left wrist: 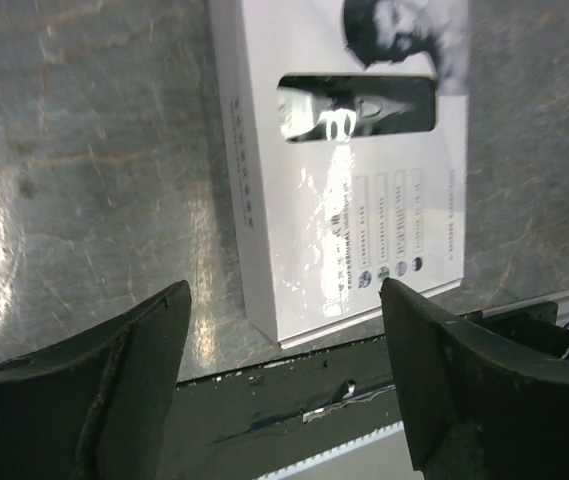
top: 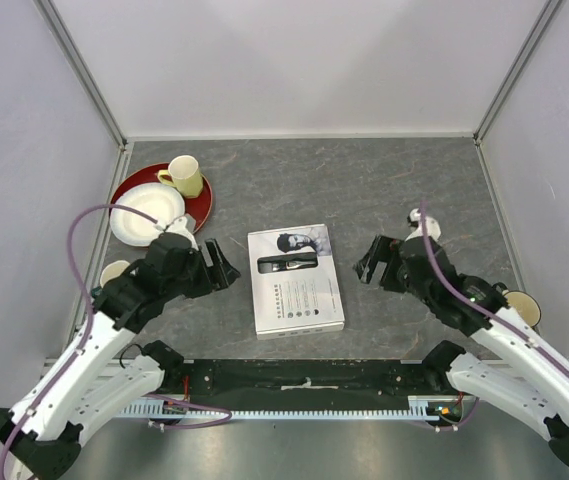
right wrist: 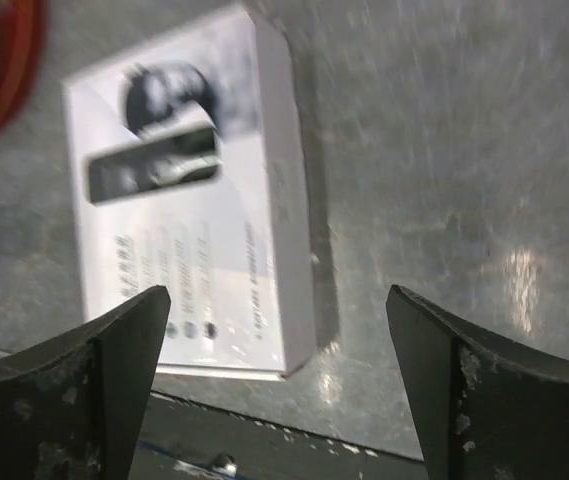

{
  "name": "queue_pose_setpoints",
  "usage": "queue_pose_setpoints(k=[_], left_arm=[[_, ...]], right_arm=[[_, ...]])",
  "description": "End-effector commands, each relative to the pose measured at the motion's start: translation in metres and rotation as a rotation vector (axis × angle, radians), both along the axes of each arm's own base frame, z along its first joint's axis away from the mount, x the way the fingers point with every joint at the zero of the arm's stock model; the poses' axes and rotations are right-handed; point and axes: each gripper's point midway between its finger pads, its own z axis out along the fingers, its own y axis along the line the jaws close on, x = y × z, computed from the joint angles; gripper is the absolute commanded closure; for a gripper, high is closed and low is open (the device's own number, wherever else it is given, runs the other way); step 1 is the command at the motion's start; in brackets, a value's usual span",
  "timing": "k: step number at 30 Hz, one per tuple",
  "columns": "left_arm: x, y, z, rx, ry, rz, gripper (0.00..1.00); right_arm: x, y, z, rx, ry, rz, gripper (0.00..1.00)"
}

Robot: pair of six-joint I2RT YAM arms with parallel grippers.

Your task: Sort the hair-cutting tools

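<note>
A closed white cardboard box [top: 295, 292] lies flat in the middle of the table. The black-and-silver clipper [top: 286, 264] shows through a window in its lid. The comb attachments, the cord and the brush are not in view. My left gripper [top: 222, 268] is open and empty just left of the box. My right gripper [top: 372, 262] is open and empty to the right of it. The left wrist view [left wrist: 284, 290] shows the box [left wrist: 344, 230] and the clipper [left wrist: 354, 108]. The right wrist view [right wrist: 276, 294] shows the box [right wrist: 194, 260] ahead to the left, apart from the fingers.
A red plate [top: 202, 205] at the back left carries a white dish [top: 144, 212] and a yellow cup [top: 186, 176]. Another cup [top: 114, 272] stands by the left wall and one [top: 522, 305] by the right arm. A black strip [top: 304, 376] runs along the near edge.
</note>
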Motion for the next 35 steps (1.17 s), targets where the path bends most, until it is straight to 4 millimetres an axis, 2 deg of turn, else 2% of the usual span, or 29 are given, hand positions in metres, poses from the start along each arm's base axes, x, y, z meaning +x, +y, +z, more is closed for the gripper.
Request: queue_pose_setpoints(k=[1, 2, 3, 4, 5, 8, 13, 18, 21, 28, 35], left_arm=[[0.008, 0.018, 0.068, 0.032, -0.238, -0.01, 0.13], [0.007, 0.021, 0.08, 0.025, -0.278, -0.008, 0.04], [0.006, 0.023, 0.089, 0.021, -0.303, -0.011, 0.0], [0.005, 0.025, 0.104, 0.016, -0.342, -0.016, 0.0], [0.004, 0.028, 0.11, 0.02, -0.357, -0.006, 0.0], [-0.001, 0.038, 0.127, 0.034, -0.388, 0.014, 0.0], [-0.007, 0.048, 0.134, 0.055, -0.408, 0.029, 0.0], [-0.009, 0.049, 0.136, 0.054, -0.416, 0.02, 0.0], [-0.008, 0.048, 0.135, 0.055, -0.41, 0.019, 0.0], [-0.006, 0.046, 0.136, 0.064, -0.408, 0.008, 0.0], [-0.003, 0.047, 0.129, 0.099, -0.365, 0.011, 0.0]], right_arm=[[0.018, -0.023, 0.075, -0.072, -0.216, -0.035, 0.02], [0.021, -0.027, 0.097, -0.067, -0.268, -0.045, 0.02], [0.022, -0.028, 0.108, -0.063, -0.293, -0.05, 0.02], [0.022, -0.03, 0.118, -0.056, -0.318, -0.054, 0.02], [0.022, -0.034, 0.135, -0.041, -0.355, -0.071, 0.02], [0.019, -0.04, 0.155, -0.012, -0.404, -0.088, 0.02], [0.015, -0.052, 0.176, 0.0, -0.474, -0.115, 0.02], [0.013, -0.069, 0.187, 0.022, -0.51, -0.206, 0.02], [0.011, -0.073, 0.19, 0.068, -0.531, -0.233, 0.02], [0.011, -0.074, 0.192, 0.076, -0.54, -0.242, 0.02], [0.013, -0.075, 0.185, 0.095, -0.522, -0.275, 0.02]])
